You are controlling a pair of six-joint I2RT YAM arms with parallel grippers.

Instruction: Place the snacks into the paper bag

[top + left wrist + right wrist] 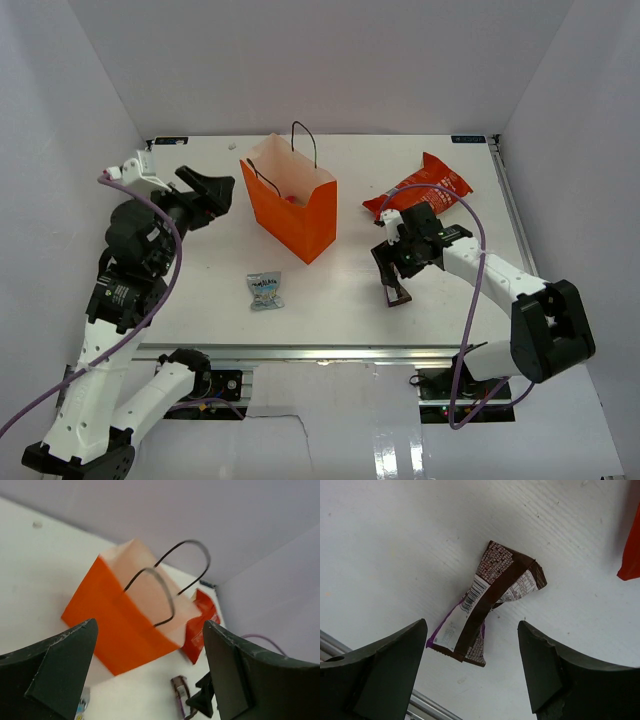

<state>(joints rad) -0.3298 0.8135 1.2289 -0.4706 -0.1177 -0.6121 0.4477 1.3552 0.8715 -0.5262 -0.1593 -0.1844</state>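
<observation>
The orange paper bag (pixel 292 205) stands upright mid-table with black cord handles; it also shows in the left wrist view (pixel 120 620). A red item lies inside the bag (pixel 290 199). The red chip bag (pixel 420 189) lies right of it and shows in the left wrist view (pixel 200 625). A brown-white wrapper (pixel 485 605) lies flat on the table under my right gripper (pixel 470 675), which is open just above it; it also shows from above (pixel 395 285). A pale-blue wrapper (pixel 265 290) lies near the front. My left gripper (pixel 213 190) is open and empty, left of the bag.
White walls enclose the table on three sides. A metal rail runs along the table's front edge (pixel 330 352). A corner of the chip bag shows in the right wrist view (pixel 632 555).
</observation>
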